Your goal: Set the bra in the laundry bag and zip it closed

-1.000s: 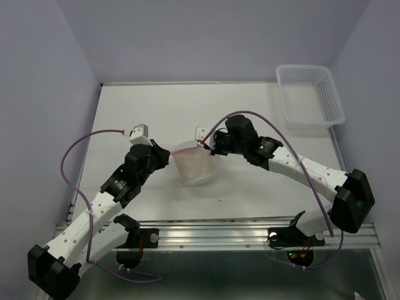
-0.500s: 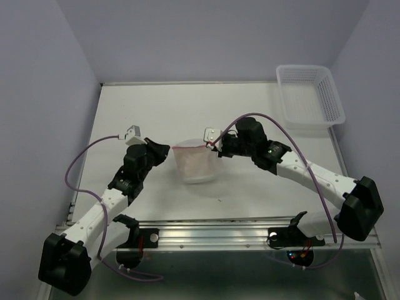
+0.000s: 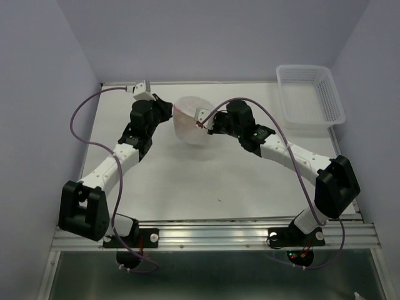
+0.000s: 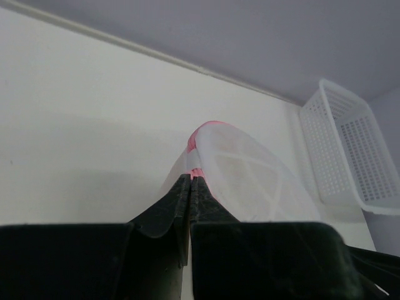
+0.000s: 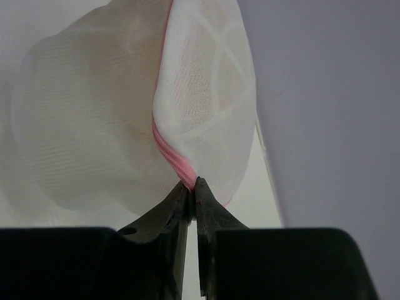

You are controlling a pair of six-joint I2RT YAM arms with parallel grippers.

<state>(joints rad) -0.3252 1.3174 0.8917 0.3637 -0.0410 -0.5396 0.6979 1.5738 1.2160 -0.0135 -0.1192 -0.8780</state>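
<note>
The laundry bag (image 3: 190,122), a white mesh dome with a pink zipper rim, hangs between my two grippers near the back middle of the table. My left gripper (image 3: 172,110) is shut on the bag's pink rim at its left side (image 4: 195,170). My right gripper (image 3: 201,123) is shut on the pink zipper at the bag's right side (image 5: 189,183). The bag shows in the left wrist view (image 4: 250,181) and in the right wrist view (image 5: 206,87). The bra is hidden; a faint beige tint shows through the mesh in the right wrist view.
A white plastic lattice basket (image 3: 310,95) stands at the back right corner and shows in the left wrist view (image 4: 350,150). The back wall runs close behind the bag. The aluminium rail lies along the near table edge.
Both grippers have carried the bag away from the table's middle toward the back wall. The left arm has stretched far forward; the right gripper has moved back and slightly left.
</note>
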